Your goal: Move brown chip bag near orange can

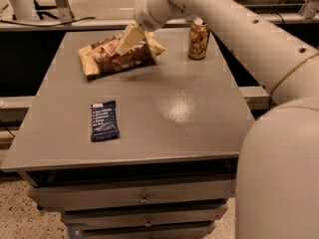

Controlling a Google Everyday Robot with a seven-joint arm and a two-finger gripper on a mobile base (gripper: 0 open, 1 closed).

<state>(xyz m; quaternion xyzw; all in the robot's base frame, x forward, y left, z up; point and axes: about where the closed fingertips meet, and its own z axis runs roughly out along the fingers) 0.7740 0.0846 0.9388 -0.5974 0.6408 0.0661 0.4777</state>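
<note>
Your robot's pale arm (239,29) fills the right side of the view, sweeping from the lower right corner up and across to the far edge of the table; its bulk hides the table's right flank. The grey table (199,128) is next in size (a flat matte top with a soft glare patch near its middle); below its front edge you see stacked drawers (144,199) with small knobs.

On the far left part of the top lies the brown chip bag (107,59), puffy and angled, dark in the middle with pale ends; its right end sits under the arm's tip. Nearer to you, toward the left, a dark blue bar wrapper (103,121) lies flat and well apart from everything else.

The orange can (199,40) stands upright at the far right of the top; a strip of bare table separates it from the bag's right end.

The gripper (129,40) points down and left, right over the bag's upper right part and seemingly touching it; it is fully parted.
</note>
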